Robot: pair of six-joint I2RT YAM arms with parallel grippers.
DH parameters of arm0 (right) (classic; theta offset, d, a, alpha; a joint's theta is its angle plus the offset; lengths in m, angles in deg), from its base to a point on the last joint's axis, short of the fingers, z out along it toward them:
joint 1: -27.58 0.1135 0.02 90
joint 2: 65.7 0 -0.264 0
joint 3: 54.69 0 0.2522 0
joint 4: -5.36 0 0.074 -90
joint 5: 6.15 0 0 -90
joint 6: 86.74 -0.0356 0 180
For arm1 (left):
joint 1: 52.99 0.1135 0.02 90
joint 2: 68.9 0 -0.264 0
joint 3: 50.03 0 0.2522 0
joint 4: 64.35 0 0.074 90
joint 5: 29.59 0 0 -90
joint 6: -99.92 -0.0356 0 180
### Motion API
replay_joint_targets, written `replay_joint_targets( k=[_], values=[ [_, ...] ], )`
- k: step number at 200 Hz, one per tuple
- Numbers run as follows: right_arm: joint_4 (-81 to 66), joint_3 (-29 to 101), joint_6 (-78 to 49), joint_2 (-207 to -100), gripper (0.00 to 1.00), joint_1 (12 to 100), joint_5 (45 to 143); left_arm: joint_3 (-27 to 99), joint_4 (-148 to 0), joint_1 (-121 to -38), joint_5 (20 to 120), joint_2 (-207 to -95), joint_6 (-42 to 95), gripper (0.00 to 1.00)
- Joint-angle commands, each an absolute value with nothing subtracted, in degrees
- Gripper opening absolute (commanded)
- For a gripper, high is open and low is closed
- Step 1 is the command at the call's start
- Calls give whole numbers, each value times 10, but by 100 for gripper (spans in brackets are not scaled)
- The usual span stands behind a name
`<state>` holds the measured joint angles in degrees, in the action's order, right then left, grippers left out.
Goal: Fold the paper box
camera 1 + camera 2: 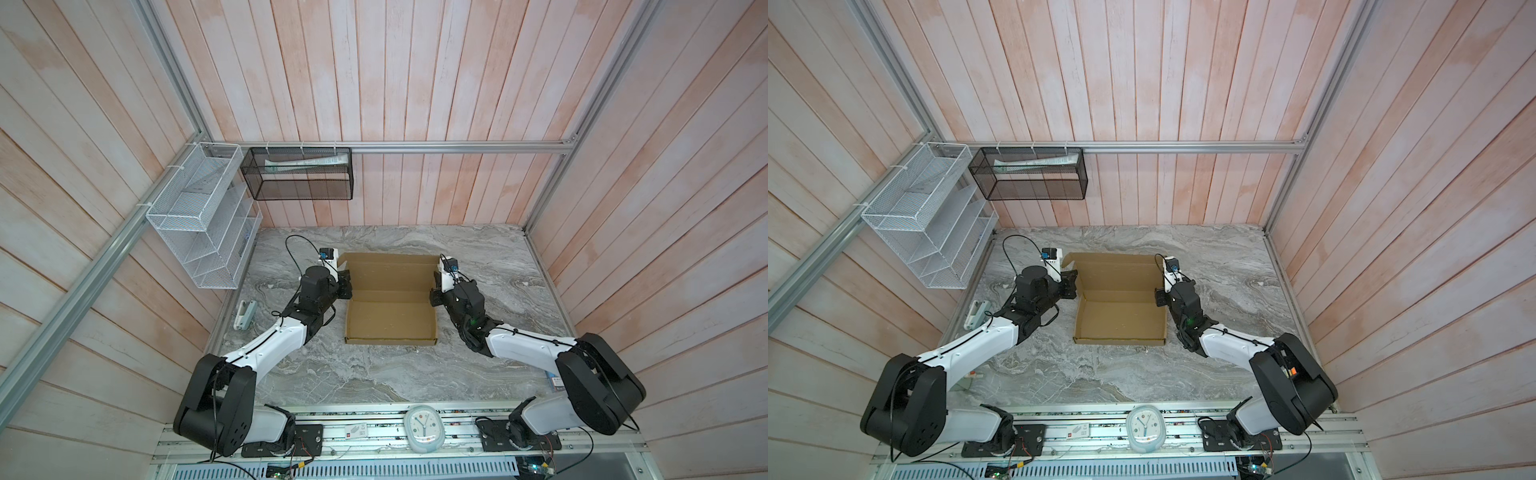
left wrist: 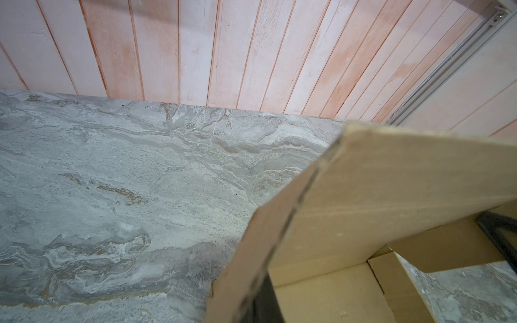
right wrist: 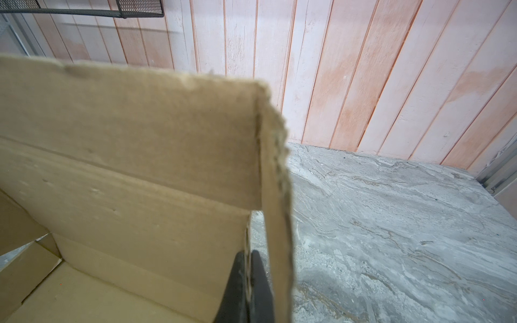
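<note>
Paper box point(image 1: 390, 320) point(image 1: 1121, 318) sits half-formed at the centre of the grey marbled surface point(image 1: 374, 374), gripped on both sides by the two robot arms. Its shallow tray lies toward 6 o'clock with the low front and side walls standing. The lid panel rises at an angle from the hinge toward 12 o'clock, and its inner face shows in both top views.

The left pincer point(image 1: 345, 284) point(image 1: 1069, 284) meets the box at its 9 o'clock edge, level with the hinge. In the left wrist view, a lid side flap crosses in front of the camera. One dark finger point(image 2: 263, 302) shows just behind the flap's edge, drawn in narrow against the cardboard.

The right pincer point(image 1: 436, 293) point(image 1: 1160, 296) meets the box at its 3 o'clock edge. The right wrist view shows this pincer point(image 3: 247, 254) squeezed narrow on a thin cardboard edge. Its two black fingers point(image 3: 237, 290) touch either face beside the lid's ragged side flap.

A white wire rack point(image 1: 199, 216) hangs on the wall at 10 o'clock. A black mesh basket point(image 1: 299, 174) hangs from the rail at 11 o'clock. A small white device point(image 1: 245, 314) lies at the surface's 9 o'clock edge, well apart from the box. A round-cornered clock point(image 1: 424, 428) rests on the frame at 6 o'clock, between the arm bases.
</note>
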<state>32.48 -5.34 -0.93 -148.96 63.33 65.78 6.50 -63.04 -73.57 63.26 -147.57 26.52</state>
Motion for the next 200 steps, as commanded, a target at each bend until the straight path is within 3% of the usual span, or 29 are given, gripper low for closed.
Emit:
replay_joint_targets(
  k=[1, 200],
  values=[
    [329, -70, -21, -1481, 2, 650, 671, 46, -628, -750, 654, -1461, 273, 0],
    [320, -112, -58, -1453, 11, 677, 639, 5, -623, -765, 638, -1435, 281, 0]
  ],
)
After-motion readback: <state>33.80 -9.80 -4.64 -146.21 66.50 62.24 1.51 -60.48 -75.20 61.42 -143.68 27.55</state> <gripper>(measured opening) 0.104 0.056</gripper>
